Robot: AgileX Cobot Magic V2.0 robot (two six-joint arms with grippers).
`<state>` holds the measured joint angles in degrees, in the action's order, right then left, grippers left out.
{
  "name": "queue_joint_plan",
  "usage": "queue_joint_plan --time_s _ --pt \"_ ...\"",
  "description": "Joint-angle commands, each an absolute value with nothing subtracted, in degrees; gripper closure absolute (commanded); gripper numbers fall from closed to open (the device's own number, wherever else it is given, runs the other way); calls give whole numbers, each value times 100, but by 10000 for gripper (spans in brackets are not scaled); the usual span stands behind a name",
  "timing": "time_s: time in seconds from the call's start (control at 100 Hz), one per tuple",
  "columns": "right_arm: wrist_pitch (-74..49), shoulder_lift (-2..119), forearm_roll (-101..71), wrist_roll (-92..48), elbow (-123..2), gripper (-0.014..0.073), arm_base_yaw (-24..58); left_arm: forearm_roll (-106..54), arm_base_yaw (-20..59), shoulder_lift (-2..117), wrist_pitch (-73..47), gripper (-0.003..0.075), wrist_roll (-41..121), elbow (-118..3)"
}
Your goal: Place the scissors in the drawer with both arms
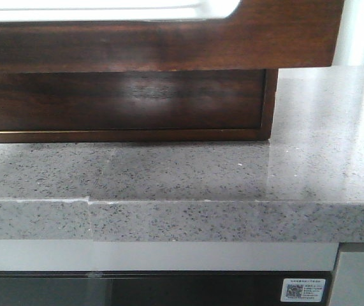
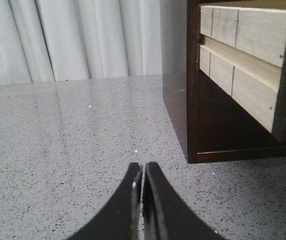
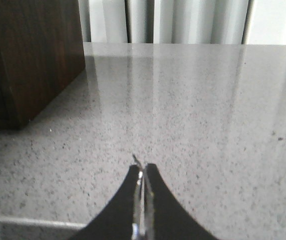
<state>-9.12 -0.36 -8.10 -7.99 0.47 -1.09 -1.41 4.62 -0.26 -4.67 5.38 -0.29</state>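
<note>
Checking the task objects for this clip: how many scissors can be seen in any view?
0. None lie on the countertop near the drawer, and neither the left gripper nor the right gripper holds any. They may lie out of frame.

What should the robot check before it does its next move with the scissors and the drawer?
1. Scissors found: not ok. No view shows any scissors.
2. Drawer open: cannot tell from the front view; in the left wrist view a pale wooden drawer side seems to stick out of the cabinet, so it looks pulled out.
3. Left gripper ready to grasp: not ok, its fingers are shut together with nothing between them.
4. Right gripper ready: not ok, also shut and empty.
5. Countertop ahead of both grippers: ok, bare speckled stone in both wrist views.
</note>
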Motion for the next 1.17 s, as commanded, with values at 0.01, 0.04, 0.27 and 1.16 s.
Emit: queue_joint_plan --time_s 0.01,0.04,0.27,1.16 --pt "-117 -186 -755 -826 170 662 -132 -157 447 -197 31 741 481 184" --pt "-228 -186 -755 -826 138 662 -132 -157 447 -197 31 741 481 184" --pt "-162 -186 -755 -826 150 662 -132 -157 447 -197 31 741 481 184" --pt "-52 -186 161 215 150 662 -132 -157 447 -197 31 741 481 184"
